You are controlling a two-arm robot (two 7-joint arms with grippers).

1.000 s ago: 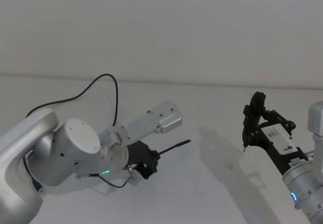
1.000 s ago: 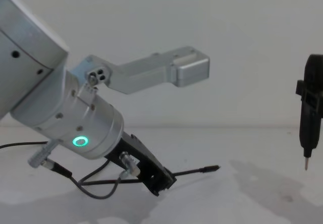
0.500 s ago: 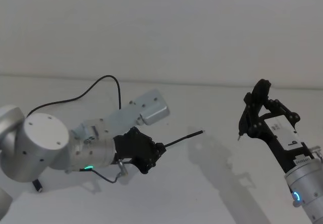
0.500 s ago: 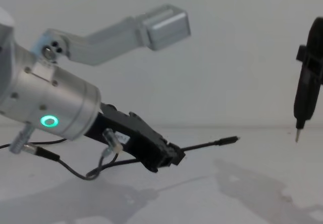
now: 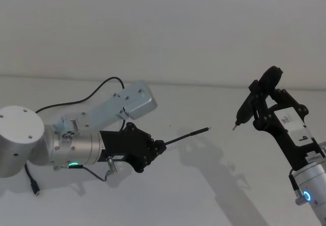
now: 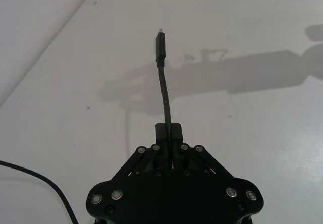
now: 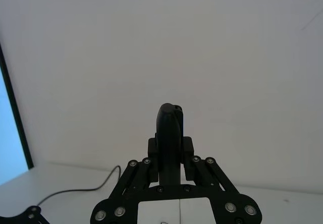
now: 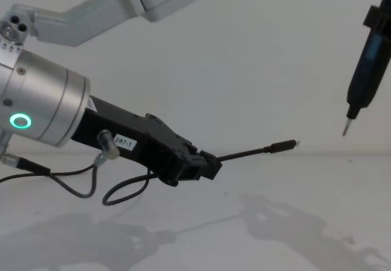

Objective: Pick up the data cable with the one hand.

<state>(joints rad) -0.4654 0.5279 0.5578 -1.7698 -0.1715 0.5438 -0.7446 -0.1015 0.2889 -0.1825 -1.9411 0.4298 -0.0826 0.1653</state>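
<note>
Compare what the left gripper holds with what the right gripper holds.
The left gripper is shut on the data cable, a thin cord sticking out nearly level. The right gripper is shut on a black tool, thicker, stiff, pointing steeply down. The cable ends in a small plug; the tool ends in a thin metal tip. Both are black and held above the table.
</note>
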